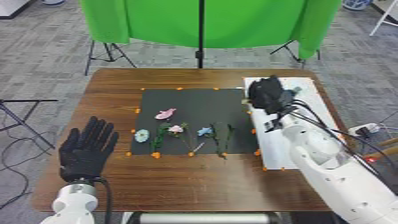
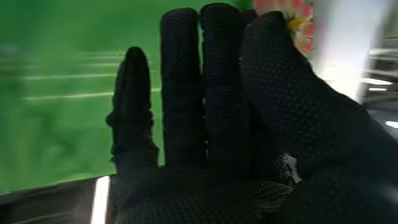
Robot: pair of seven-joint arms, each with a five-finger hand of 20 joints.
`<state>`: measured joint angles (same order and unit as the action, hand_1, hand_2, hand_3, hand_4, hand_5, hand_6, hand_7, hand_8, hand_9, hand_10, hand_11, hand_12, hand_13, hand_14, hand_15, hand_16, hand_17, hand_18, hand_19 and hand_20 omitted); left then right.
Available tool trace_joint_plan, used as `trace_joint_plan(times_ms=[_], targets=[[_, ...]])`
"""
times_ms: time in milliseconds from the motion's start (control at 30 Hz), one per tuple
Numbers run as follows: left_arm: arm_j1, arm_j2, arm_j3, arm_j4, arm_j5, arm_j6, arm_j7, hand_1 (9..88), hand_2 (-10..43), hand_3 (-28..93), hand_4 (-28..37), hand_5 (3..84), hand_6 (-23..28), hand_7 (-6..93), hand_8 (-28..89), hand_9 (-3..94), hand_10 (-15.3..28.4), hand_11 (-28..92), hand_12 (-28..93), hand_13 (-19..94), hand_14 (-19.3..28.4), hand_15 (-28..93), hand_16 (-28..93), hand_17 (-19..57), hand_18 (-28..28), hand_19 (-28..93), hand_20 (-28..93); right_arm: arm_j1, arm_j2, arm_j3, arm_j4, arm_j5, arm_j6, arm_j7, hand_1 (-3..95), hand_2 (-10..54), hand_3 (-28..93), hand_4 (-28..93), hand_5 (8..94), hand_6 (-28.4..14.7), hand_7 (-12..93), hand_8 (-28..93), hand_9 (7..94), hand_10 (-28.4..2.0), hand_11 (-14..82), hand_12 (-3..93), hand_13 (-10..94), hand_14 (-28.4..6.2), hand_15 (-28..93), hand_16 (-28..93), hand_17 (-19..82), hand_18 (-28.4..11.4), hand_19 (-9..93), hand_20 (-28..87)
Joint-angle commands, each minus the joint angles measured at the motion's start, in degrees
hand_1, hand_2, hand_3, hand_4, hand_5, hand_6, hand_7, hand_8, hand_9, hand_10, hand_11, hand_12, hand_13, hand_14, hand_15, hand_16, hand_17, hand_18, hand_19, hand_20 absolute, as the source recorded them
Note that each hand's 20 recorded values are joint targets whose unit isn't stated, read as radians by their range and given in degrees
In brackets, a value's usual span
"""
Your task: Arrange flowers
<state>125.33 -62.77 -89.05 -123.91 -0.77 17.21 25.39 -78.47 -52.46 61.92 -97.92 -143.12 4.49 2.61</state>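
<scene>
The left robot hand (image 1: 87, 150) is released, fingers straight. Right of it, flowers (image 1: 164, 114) lie on the dark mat (image 1: 191, 102). Farther right, the right robot hand (image 1: 266, 93) is over the white board (image 1: 275, 155); the right wrist view shows its straight fingers and, beside the thumb, a pink thing (image 2: 305, 31) with a yellow patch.

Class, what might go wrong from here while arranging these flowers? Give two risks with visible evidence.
The lower pink flower and the blue flower beside it lie close together on the dark mat, so grasping one may drag the other. Black cables loop beside the right arm and might snag as it moves.
</scene>
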Motion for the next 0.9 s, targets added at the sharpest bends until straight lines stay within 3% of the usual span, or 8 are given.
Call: trace_joint_plan(times_ms=[33, 300, 367, 500, 567, 633, 700, 900], targets=[[-0.3, -0.37, 0.21, 0.25, -0.17, 0.62, -0.9, 26.3, 19.3, 77, -28.3, 48.8, 9.5, 14.5, -11, 42.3, 14.8, 24, 9, 31, 15.9, 41, -9, -7.8, 13.9, 38, 13, 1.0, -2.2, -3.8, -0.4, -3.1, -3.8, -2.1, 57.9, -9.5, 69, -28, 81.6, 4.4, 25, -2, 84.2, -7.9, 3.4, 28.1, 65, -5.4, 21, 33, 26, -17.4, 67, 29], [0.3, -0.01, -0.18, 0.05, -0.63, 0.86, -0.7, 26.2, 19.3, 77, -28.3, 49.0, 9.5, 14.3, -11, 42.4, 14.9, 23, 8, 31, 16.0, 41, -9, -7.9, 14.1, 39, 13, -0.7, -1.7, -3.9, -1.9, -2.0, -5.6, -0.5, 56.9, -9.5, 71, -28, 81.7, 4.2, 25, -2, 82.4, -8.3, 5.1, 26.5, 65, -5.9, 22, 31, 26, -17.8, 67, 29], [0.1, -0.4, -0.17, -0.06, -1.15, 2.23, -0.88, 26.2, 19.3, 77, -28.3, 49.1, 9.6, 14.1, -11, 42.4, 14.9, 23, 8, 31, 16.0, 41, -9, -7.9, 14.1, 39, 13, -0.7, -1.5, -4.5, -2.2, -1.2, -6.5, -0.5, 56.3, -9.5, 71, -28, 81.5, 3.9, 25, -2, 81.7, -8.4, 5.8, 25.9, 65, -6.2, 23, 31, 26, -17.9, 67, 29], [0.2, -0.57, -0.19, 0.14, -1.12, 1.74, -1.19, 26.3, 19.3, 77, -28.3, 49.4, 9.7, 13.8, -11, 42.9, 14.9, 23, 8, 31, 16.1, 41, -9, -8.0, 14.2, 39, 13, -1.3, -1.8, -4.9, -2.5, -1.1, -6.9, -0.5, 55.2, -9.5, 71, -28, 79.7, 3.4, 25, -2, 79.9, -9.0, 7.9, 24.1, 64, -6.9, 24, 28, 25, -18.0, 67, 29], [0.2, -0.86, -0.41, 0.25, -2.2, 2.4, -1.39, 26.3, 19.4, 77, -28.3, 49.4, 9.7, 13.4, -11, 43.2, 15.0, 23, 8, 31, 16.1, 41, -9, -8.0, 14.2, 39, 13, -1.8, -2.2, -4.5, -3.1, -0.3, -8.7, 0.2, 54.8, -9.5, 71, -28, 79.0, 3.3, 26, -3, 79.1, -9.2, 9.3, 23.0, 63, -7.1, 25, 27, 25, -18.1, 67, 29], [0.0, -1.05, -0.65, 0.4, -4.64, 2.32, -1.0, 26.3, 19.4, 77, -28.3, 49.5, 9.7, 13.3, -11, 43.4, 15.0, 23, 8, 31, 16.0, 41, -9, -7.9, 14.2, 39, 13, -2.4, -2.3, -4.3, -3.9, 0.1, -10.1, 1.0, 53.6, -9.5, 71, -28, 77.3, 3.0, 26, -4, 77.4, -9.7, 11.4, 21.1, 63, -7.6, 27, 23, 25, -18.2, 68, 29], [0.1, -1.0, -0.7, 0.44, -3.43, 2.67, -1.18, 26.4, 19.4, 77, -28.3, 49.6, 9.7, 13.2, -11, 43.5, 15.0, 24, 8, 31, 16.0, 41, -9, -7.9, 14.2, 39, 13, -2.7, -2.2, -4.0, -4.1, -0.8, -10.2, 0.4, 53.3, -9.5, 72, -28, 75.7, 2.7, 26, -4, 75.8, -10.2, 13.0, 19.5, 62, -8.1, 28, 21, 24, -18.5, 68, 29], [-1.0, -0.74, -0.92, 0.62, -2.56, 3.86, -1.68, 30.4, 14.5, 77, -28.3, 50.2, 9.7, 13.6, -11, 43.9, 15.1, 23, 8, 32, 15.9, 42, -10, -7.6, 14.1, 39, 13, -3.4, -1.6, -3.3, -5.9, 2.5, -10.7, 2.8, 51.6, -9.5, 75, -28, 72.8, 2.5, 23, -5, 73.0, -10.6, 14.9, 15.1, 61, -8.5, 29, 19, 23, -18.7, 67, 28]])
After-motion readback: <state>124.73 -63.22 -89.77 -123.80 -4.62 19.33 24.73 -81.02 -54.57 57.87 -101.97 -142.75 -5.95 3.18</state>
